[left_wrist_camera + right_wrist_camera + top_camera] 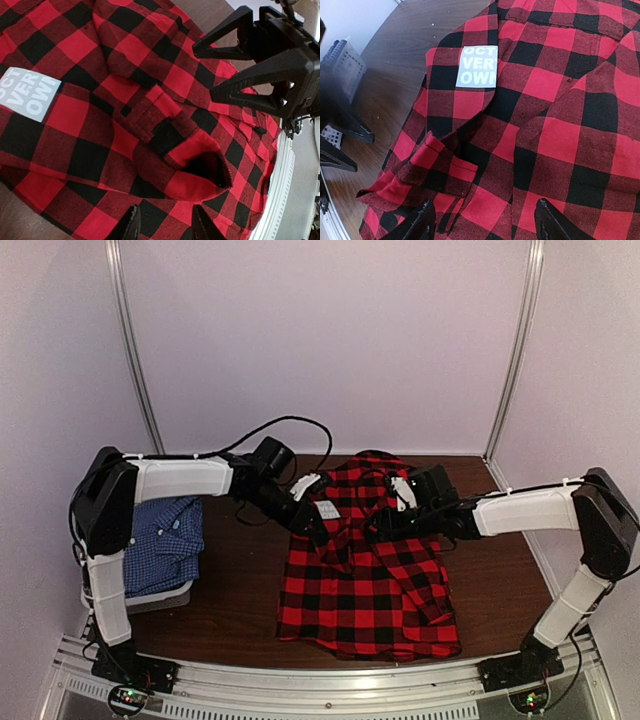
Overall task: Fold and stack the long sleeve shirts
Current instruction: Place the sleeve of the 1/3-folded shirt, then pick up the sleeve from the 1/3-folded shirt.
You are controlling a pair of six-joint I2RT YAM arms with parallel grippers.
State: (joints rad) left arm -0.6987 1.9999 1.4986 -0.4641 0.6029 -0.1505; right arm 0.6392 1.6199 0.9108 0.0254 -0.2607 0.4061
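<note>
1. The red-and-black plaid shirt [365, 575] lies spread on the middle of the brown table [240, 580], its white label [327, 509] at the far end.
2. The blue-and-white check shirt [165, 540] rests on the pale grey basket [150, 600] at the table's left side.
3. The left gripper [162, 222] hangs over the plaid beside the label, fingers parted, grasping nothing.
4. The right gripper [485, 220] faces it above the shirt's upper part, jaws wide and empty.

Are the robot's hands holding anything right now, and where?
Nothing is held. The left gripper and right gripper both stand open over the red plaid shirt.
</note>
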